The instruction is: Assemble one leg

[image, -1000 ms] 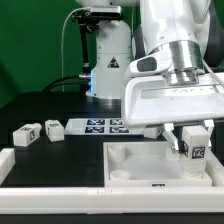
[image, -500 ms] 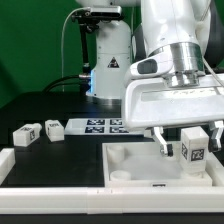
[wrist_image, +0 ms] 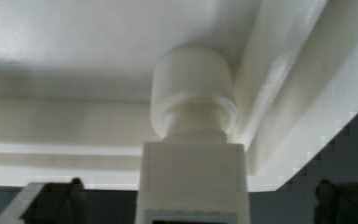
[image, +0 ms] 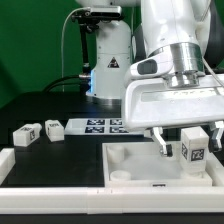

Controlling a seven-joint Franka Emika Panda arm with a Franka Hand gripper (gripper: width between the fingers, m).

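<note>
A white leg (image: pixel 192 148) with a black-and-white tag stands upright in the large white square tabletop (image: pixel 130 165), at its corner on the exterior view's right. My gripper (image: pixel 190 140) is open; its fingers (image: pixel 160 142) stand apart on either side of the leg without touching it. In the wrist view the leg (wrist_image: pixel 194 140) runs down between the dark fingertips (wrist_image: pixel 51 200) toward the tabletop's inner corner (wrist_image: pixel 87 60). Two more legs (image: pixel 24 135) (image: pixel 52 128) lie on the black table at the exterior view's left.
The marker board (image: pixel 105 126) lies behind the tabletop. A white raised border runs along the front (image: pixel 60 205) and at the exterior view's left (image: pixel 5 160). A white robot base and a camera stand at the back (image: pixel 108 65).
One second ago the fingers were closed on the leg. They have since opened and let it go; the leg stays standing in the tabletop. Nothing moved in the last half second.
</note>
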